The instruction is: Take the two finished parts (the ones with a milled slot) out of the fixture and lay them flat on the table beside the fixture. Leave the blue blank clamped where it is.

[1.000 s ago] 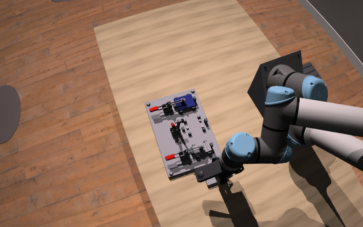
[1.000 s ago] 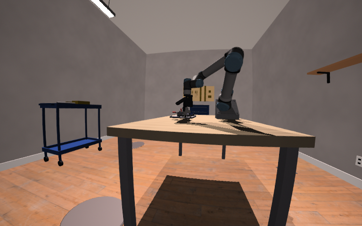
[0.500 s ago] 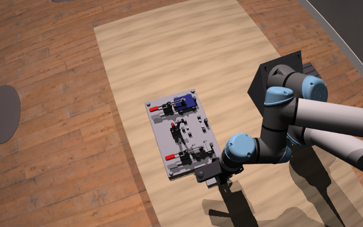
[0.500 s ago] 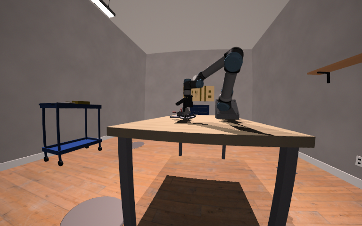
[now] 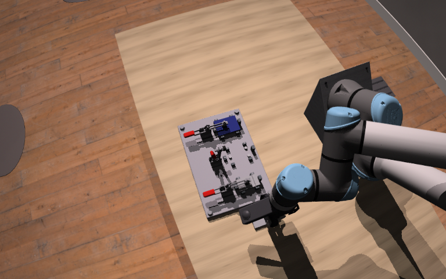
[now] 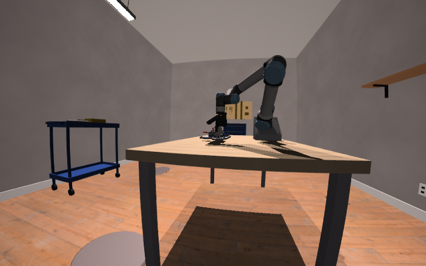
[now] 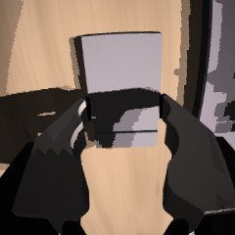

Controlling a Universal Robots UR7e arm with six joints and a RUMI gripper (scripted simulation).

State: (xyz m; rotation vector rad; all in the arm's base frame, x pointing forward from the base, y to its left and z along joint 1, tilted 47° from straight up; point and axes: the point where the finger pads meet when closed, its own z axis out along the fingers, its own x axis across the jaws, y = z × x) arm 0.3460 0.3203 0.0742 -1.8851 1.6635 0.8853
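The grey fixture plate (image 5: 222,160) lies on the wooden table and carries three toggle clamps with red handles. The blue blank (image 5: 227,126) sits clamped at the plate's far end. The middle station (image 5: 234,157) holds no part. At the near station (image 5: 241,188) I cannot tell whether a part sits under the clamp. My gripper (image 7: 124,97) is shut on a grey finished part (image 7: 121,88), held above the bare table just off the plate's near end (image 5: 261,221). In the wrist view the plate's edge (image 7: 220,98) shows at the right.
The robot base (image 5: 342,100) stands to the right of the fixture. A blue cart (image 6: 83,148) stands on the floor to the left of the table. A shelf (image 6: 406,73) hangs on the right wall.
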